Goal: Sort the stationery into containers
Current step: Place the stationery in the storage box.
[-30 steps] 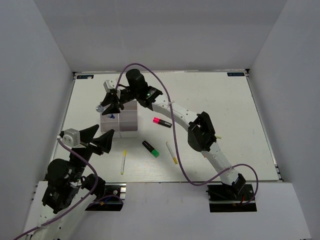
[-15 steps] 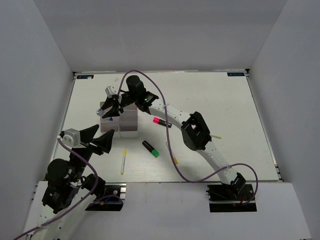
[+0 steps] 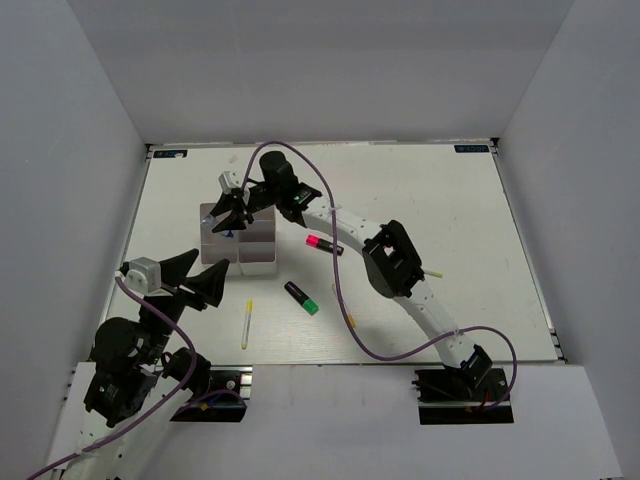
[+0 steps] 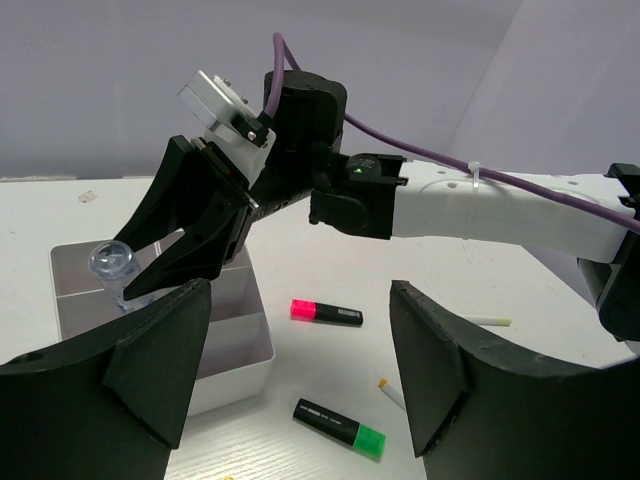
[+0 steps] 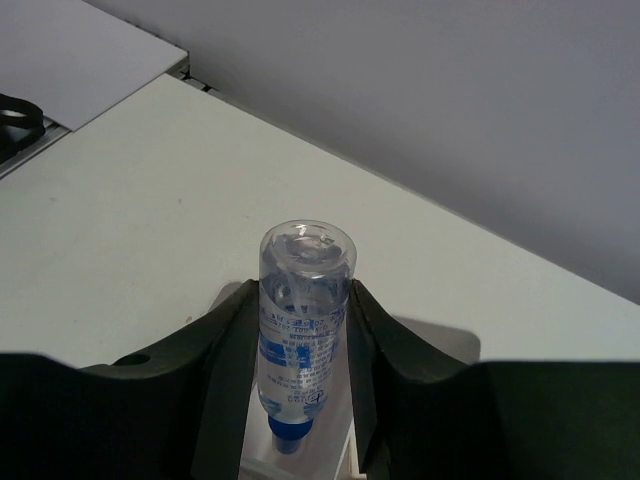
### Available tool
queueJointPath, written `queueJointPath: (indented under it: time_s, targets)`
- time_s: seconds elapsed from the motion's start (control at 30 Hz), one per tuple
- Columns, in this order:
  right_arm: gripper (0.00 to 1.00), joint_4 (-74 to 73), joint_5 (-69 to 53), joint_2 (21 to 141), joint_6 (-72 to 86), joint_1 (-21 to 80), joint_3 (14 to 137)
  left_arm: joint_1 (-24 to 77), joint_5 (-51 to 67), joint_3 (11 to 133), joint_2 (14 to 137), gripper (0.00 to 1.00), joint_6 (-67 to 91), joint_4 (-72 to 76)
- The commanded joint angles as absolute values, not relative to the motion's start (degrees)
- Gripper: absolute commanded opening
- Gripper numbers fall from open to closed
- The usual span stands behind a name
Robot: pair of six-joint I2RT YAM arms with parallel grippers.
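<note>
We are seeing the right gripper (image 3: pixel 228 214) clamping a clear blue-tipped tube (image 5: pixel 300 300), tip down, over the containers (image 3: pixel 262 263) at 9 o'clock. Its blue label print is unreadable. The left gripper (image 3: pixel 197 277) is hanging open at 8 o'clock.

Plain pale grey walls close me in on three sides: a back wall (image 3: pixel 320 60), a left wall (image 3: pixel 60 170) and a right wall (image 3: pixel 590 170). Below me lies a white bench (image 3: pixel 450 200), faintly wood-grained, evenly lit, with only soft shadows. A small dark tag (image 3: pixel 170 153) marks its far left corner.
</note>
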State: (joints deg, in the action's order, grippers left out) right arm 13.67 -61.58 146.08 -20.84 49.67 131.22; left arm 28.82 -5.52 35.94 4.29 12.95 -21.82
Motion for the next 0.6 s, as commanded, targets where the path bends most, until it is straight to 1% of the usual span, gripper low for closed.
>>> queueJointPath:
  time_s: [0.0,0.03,0.1,0.13,0.17,0.23,0.33,0.37,0.43,0.57]
  targets:
    - [0.37,15.56,-62.05,146.25,-21.97,49.22,130.78,28.48,-5.01,35.6,4.92,0.82,12.57,-21.27]
    - [0.38,14.86,-62.22,146.16,-22.06,49.31,130.87,28.48,-5.01,35.6,4.92,0.82,12.57,-21.27]
    - [0.44,14.15,-62.31,145.64,-22.76,49.31,130.87,28.48,-5.01,35.6,4.92,0.82,12.57,-21.27]
    - [0.44,13.45,-62.4,145.46,-23.2,49.31,130.96,28.48,-5.01,35.6,4.92,0.82,12.57,-21.27]
    - [0.47,12.58,-62.32,145.02,-23.99,49.39,130.87,28.48,-5.01,35.6,5.44,0.82,12.57,-21.27]
    - [0.49,11.52,-62.05,144.67,-24.52,49.39,130.96,28.48,-4.49,35.6,5.45,0.82,12.57,-21.27]
    - [0.58,10.2,-61.96,143.79,-25.4,49.48,130.34,28.48,-4.48,35.6,5.45,0.82,12.57,-21.27]
    - [0.58,9.24,-61.88,143.62,-25.66,49.31,130.17,28.48,-4.48,35.6,5.45,0.82,12.57,-21.27]
    - [0.62,8.79,-61.61,143.09,-26.45,49.13,129.9,28.48,-4.48,35.6,5.45,0.82,12.57,-21.27]
    - [0.61,5.55,-61.43,140.98,-27.77,49.13,129.64,28.48,-4.48,35.6,5.97,0.82,12.57,-21.27]
